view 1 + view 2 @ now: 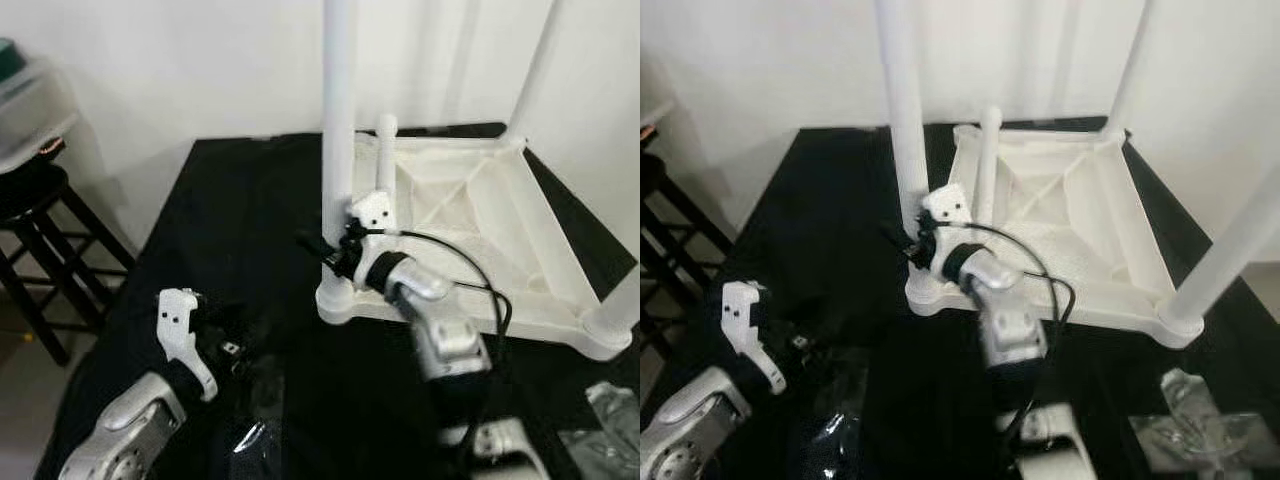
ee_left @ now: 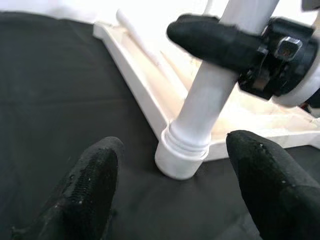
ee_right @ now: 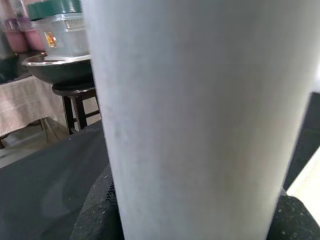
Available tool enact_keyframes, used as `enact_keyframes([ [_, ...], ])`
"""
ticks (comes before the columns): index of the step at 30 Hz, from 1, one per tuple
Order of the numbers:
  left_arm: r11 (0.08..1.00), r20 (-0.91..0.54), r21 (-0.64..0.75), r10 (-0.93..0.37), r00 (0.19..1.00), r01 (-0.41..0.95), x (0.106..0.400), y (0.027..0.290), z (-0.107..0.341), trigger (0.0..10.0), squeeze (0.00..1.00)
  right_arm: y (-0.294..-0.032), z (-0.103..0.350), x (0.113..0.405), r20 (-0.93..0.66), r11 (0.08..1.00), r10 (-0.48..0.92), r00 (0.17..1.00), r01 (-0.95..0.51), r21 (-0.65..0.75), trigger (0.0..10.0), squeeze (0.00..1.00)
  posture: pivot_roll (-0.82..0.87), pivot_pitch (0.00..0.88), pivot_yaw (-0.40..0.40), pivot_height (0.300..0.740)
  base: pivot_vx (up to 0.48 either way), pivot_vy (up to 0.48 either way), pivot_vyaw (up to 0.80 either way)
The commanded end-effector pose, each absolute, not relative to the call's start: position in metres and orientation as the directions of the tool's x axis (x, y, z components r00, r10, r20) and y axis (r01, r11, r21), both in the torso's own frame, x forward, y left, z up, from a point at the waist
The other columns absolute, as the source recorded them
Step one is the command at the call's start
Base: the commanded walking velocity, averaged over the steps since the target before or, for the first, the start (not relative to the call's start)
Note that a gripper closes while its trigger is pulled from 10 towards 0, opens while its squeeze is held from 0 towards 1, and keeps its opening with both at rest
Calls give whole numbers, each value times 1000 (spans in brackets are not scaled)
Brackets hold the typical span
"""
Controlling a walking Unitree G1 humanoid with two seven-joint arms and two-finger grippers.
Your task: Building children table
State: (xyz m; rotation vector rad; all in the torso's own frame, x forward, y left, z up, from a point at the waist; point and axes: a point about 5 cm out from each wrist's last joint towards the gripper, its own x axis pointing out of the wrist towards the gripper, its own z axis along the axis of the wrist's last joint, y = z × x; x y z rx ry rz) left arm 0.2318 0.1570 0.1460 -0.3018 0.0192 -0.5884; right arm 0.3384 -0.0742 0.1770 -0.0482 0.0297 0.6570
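Observation:
A white children's table (image 1: 470,215) lies upside down on a black cloth (image 1: 240,220). Its near-left leg (image 1: 338,120) stands upright in the corner socket (image 2: 182,155). Two more legs stand at the far right (image 1: 535,70) and the near right (image 1: 622,300). A loose white leg (image 1: 386,150) lies inside the upturned top. My right gripper (image 1: 335,255) is shut on the near-left leg, low down, with the leg (image 3: 200,115) pressed between its fingers. My left gripper (image 2: 175,195) is open, low over the cloth to the left of the table and apart from that leg.
A black stool (image 1: 40,220) stands beyond the cloth's left edge, with a clear plastic box (image 1: 25,110) above it. Crumpled plastic wrap lies at the near right (image 1: 605,410) and near the front (image 1: 250,440). A white wall runs close behind the table.

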Motion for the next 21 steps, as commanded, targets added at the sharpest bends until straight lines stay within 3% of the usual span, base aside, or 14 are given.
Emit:
enact_keyframes([
  [1, 797, 43, -282, -546, 837, 534, 232, 161, 142, 10000, 0, -83, 144, 338, -182, 817, 571, 800, -575, 39, 0, 0, -48, 76, 53, 740, 0, 0, 0],
  [4, 801, 45, -279, -540, 841, 530, 233, 161, 143, 10000, 0, -81, 139, 341, -221, 811, 579, 785, -582, 55, 0, 0, -46, 73, 51, 740, 0, 0, 0],
  [5, 804, 47, -277, -535, 844, 525, 233, 162, 143, 10000, 0, -80, 139, 341, -232, 812, 577, 783, -581, 55, 4706, 0, -46, 72, 53, 740, 0, 0, 0],
  [6, 804, 47, -277, -535, 844, 525, 233, 162, 143, 10000, 0, -80, 139, 341, -232, 812, 577, 783, -581, 55, 4706, 0, -46, 72, 53, 740, 0, 0, 0],
  [7, 807, 47, -275, -532, 845, 523, 234, 162, 143, 10000, 0, -75, 143, 339, -217, 765, 639, 738, -641, 71, 10000, 1000, -48, 70, 56, 740, 0, 0, 0],
  [10, 807, 47, -275, -532, 845, 523, 234, 162, 143, 10000, 0, -72, 149, 340, -194, 696, 712, 674, -714, 75, 10000, 1000, -50, 72, 60, 740, 0, 0, 0],
  [12, 800, 48, -280, -541, 840, 531, 234, 161, 143, 10000, 0, -73, 176, 343, -109, 516, 853, 511, -856, 27, 10000, 1000, -48, 71, 62, 740, 0, 0, 0],
  [15, 798, 48, -281, -543, 839, 533, 235, 161, 143, 10000, 0, -75, 186, 344, -87, 451, 889, 450, -892, -11, 10000, 1000, -48, 71, 62, 740, 0, 0, 0],
  [16, 798, 49, -281, -543, 838, 534, 235, 160, 144, 10000, 0, -75, 194, 343, -79, 375, 923, 376, -927, -32, 10000, 1000, -47, 70, 66, 740, 0, 0, 0],
  [17, 797, 50, -281, -544, 838, 534, 235, 159, 144, 10000, 0, -75, 207, 344, -78, 234, 968, 240, -969, -75, 10000, 0, -39, 68, 61, 740, 0, 0, 0],
  [18, 797, 50, -281, -544, 838, 534, 235, 159, 144, 10000, 0, -75, 207, 344, -78, 234, 968, 240, -969, -75, 10000, 0, -39, 68, 61, 740, 0, 0, 0],
  [21, 798, 52, -282, -542, 839, 533, 234, 159, 144, 10000, 0, -76, 215, 351, -96, 114, 988, 121, -990, -79, 10000, 0, -26, 67, 57, 740, 0, 0, 0],
])
